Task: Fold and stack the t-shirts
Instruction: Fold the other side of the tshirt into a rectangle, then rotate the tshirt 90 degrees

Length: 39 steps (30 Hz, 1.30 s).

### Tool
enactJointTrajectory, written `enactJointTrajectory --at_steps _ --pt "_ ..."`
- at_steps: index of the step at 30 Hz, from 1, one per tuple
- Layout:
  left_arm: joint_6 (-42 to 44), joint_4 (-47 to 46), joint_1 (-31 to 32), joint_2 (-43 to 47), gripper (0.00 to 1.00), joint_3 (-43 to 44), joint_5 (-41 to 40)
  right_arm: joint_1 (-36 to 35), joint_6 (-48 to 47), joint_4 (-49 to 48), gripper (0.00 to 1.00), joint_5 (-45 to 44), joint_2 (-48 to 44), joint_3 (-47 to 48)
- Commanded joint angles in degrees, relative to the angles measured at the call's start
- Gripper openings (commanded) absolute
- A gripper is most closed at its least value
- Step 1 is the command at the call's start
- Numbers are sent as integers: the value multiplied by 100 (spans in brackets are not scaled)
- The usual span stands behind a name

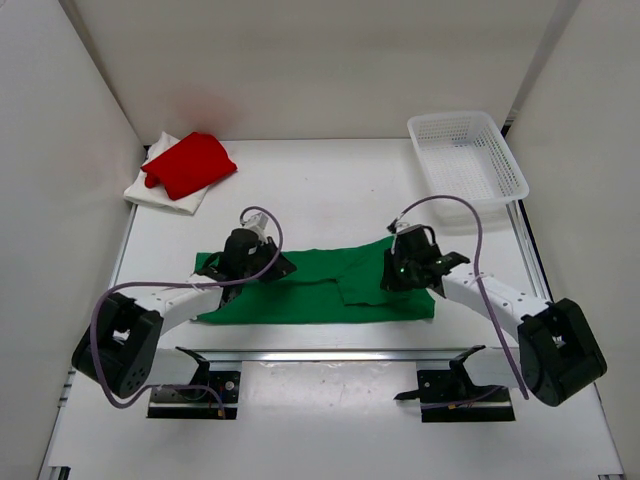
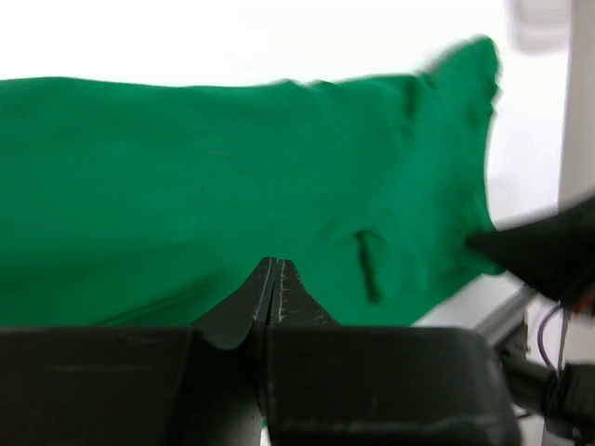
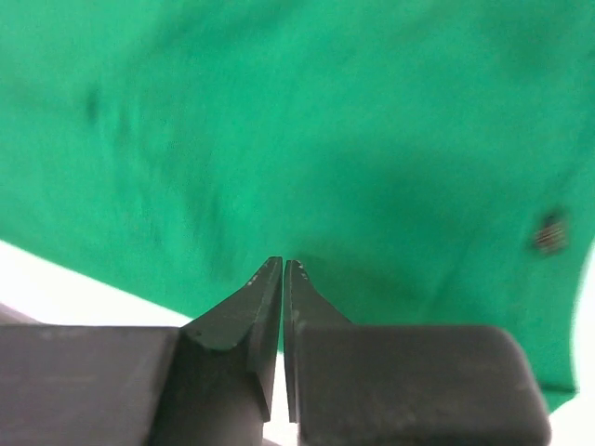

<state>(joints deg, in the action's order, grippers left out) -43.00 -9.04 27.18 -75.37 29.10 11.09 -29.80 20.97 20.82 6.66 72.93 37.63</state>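
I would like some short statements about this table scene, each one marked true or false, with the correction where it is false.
1. The green t-shirt lies inside the basket. False: it lies spread out on the table.
2. The red t-shirt rests on top of the white t-shirt. True.
3. The basket stands at the far right of the table. True.
4. Both grippers are wide open. False: the left gripper and the right gripper are shut, above the green t-shirt.

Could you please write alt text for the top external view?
A green t-shirt lies spread on a white table, with the left claw and right claw over its two ends. Far left, a red t-shirt sits on a white t-shirt; far right, a white basket.
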Motion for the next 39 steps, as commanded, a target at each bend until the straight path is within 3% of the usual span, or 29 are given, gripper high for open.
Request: enactJointTrajectory --at_steps 1,5,8,12,14,18,20,21,23,25,27,30,34,37,39 --pt "266 77 139 -56 9 306 -266 492 56 -927 3 466 -34 227" --pt "73 -238 -537 -109 9 52 277 852 91 -1686 0 511 695 367" --pt "-365 -702 -1388 -30 9 -545 849 1037 197 -2029 0 530 1521 683" --pt "-175 -417 -1505 294 14 -714 921 1126 267 -1951 0 547 2776 1552" --pt "36 -179 -1173 444 15 -608 677 1091 223 -1513 0 617 3480 2325" --pt "310 226 -899 725 16 -230 420 1169 162 -800 1 951 5098 4574" --pt "415 358 -820 717 16 -37 455 1196 57 84 0 1127 6210 6606" --pt "442 437 -802 682 15 16 481 1213 4 280 0 1197 6512 7165" --pt "529 508 -767 647 16 43 543 1222 -119 1541 0 1416 7949 10247" --pt "521 543 -758 603 16 34 631 1266 -15 1891 1 1966 8683 12163" --pt "565 622 -776 577 16 51 718 1284 171 717 6 2149 7321 10115" --pt "705 868 -837 594 17 122 684 1153 -321 799 17 1639 6141 9343" --pt "811 1123 -1047 874 16 78 701 863 -910 1205 21 1259 5034 8483" --pt "855 1264 -1224 1138 15 -10 658 739 -806 635 20 1461 3881 6709" --pt "750 1177 -1503 1349 15 -298 692 634 -438 -433 21 1505 2881 4895"
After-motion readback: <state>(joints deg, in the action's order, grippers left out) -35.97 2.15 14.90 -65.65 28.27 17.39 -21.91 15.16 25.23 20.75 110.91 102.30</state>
